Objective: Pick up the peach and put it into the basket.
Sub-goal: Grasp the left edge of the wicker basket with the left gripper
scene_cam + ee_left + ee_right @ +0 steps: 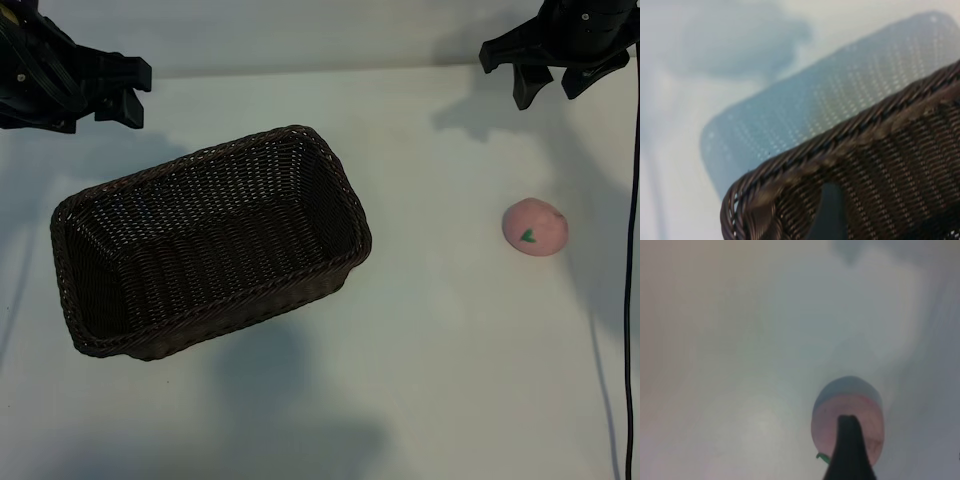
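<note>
We saw the peach [534, 227] on the bench [450, 350], at three o'clock from the basket [90, 215], well apart. Right gripper [556, 88] hovered with jaws wide, empty. It looked light, smooth; we would grip its round sides.

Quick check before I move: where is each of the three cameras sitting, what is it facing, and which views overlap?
Exterior view: high above the table, looking steeply down at the basket and the peach; the left tool and right tool show at the top corners, both open.
Left wrist view: on the left arm, facing a basket corner and rim; none of the arm shows.
Right wrist view: on the right arm, facing the peach; one dark fingertip shows.
Shared: the exterior and left wrist views share the basket; the exterior and right wrist views share the peach.
</note>
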